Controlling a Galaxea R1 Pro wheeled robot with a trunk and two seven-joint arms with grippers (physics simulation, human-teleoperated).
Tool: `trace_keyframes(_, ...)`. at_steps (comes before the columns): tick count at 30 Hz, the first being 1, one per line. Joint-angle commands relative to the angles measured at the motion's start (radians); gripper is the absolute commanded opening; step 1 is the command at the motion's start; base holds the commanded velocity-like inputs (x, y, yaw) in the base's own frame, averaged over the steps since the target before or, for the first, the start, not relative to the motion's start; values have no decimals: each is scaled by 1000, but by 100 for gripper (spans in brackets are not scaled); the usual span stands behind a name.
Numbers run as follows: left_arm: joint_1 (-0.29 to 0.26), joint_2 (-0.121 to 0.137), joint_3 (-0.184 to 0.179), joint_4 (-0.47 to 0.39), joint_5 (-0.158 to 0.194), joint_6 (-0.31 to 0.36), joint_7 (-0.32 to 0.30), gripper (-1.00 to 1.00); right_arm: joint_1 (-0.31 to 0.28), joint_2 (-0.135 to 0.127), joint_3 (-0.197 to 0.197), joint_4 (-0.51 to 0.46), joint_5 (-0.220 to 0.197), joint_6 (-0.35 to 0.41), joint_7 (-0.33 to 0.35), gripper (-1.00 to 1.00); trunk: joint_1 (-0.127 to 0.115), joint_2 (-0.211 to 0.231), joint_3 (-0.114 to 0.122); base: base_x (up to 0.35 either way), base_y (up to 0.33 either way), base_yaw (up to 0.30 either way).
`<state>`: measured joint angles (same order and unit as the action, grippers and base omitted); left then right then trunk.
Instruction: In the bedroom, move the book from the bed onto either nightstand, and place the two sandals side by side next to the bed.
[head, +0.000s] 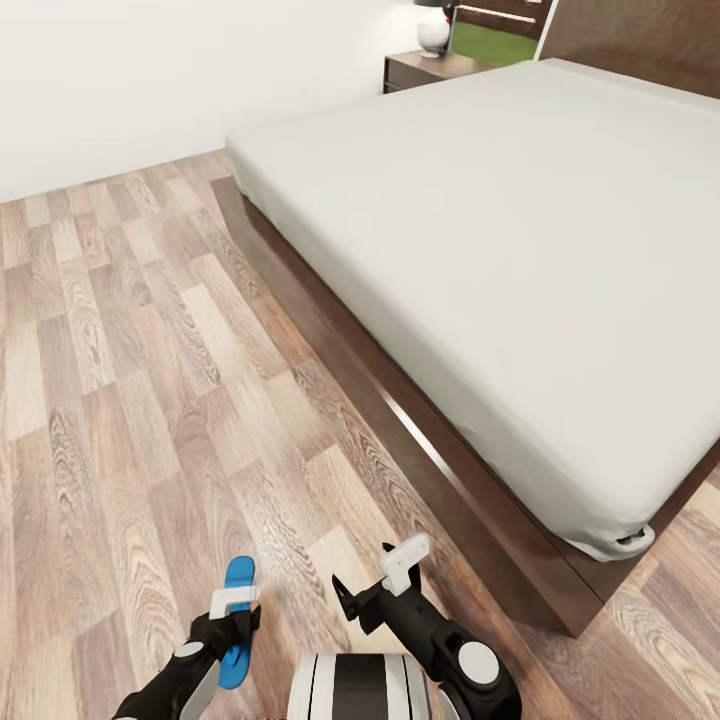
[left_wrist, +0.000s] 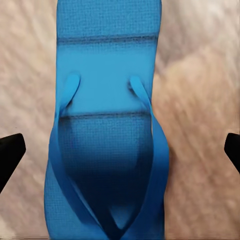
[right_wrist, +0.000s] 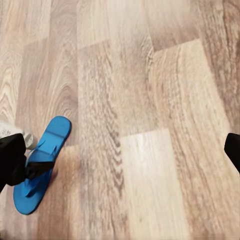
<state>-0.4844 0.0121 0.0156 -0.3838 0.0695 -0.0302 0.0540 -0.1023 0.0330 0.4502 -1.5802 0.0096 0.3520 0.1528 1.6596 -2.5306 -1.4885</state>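
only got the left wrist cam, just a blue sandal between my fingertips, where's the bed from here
Observer: In the head view the bed lies to the robot's right of the sandal, with a strip of wood floor between them.
Operator: whats the right arm doing
Observer: The right claw is open above bare planks, between the sandal and the bed.
Operator: any nightstand close
Observer: One nightstand stands at the bed's far head end, by the wall.
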Motion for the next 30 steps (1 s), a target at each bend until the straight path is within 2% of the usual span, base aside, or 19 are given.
trace_keyframes(1, 0, -1, -1, 2, 7, -4, 1, 100, 0, 0, -1, -2, 1, 5, 4, 100, 0, 0, -5, 0, 0, 0)
trace_keyframes(6, 0, -2, -1, 4, 6, -6, 1, 100, 0, 0, -1, -2, 1, 5, 4, 100, 2, -2, -24, 0, 0, 0)
trace_keyframes(30, 1, -1, 4, 4, 8, -15, 5, 100, 0, 1, -1, -4, 1, 4, 4, 100, 3, -2, -28, 0, 0, 0)
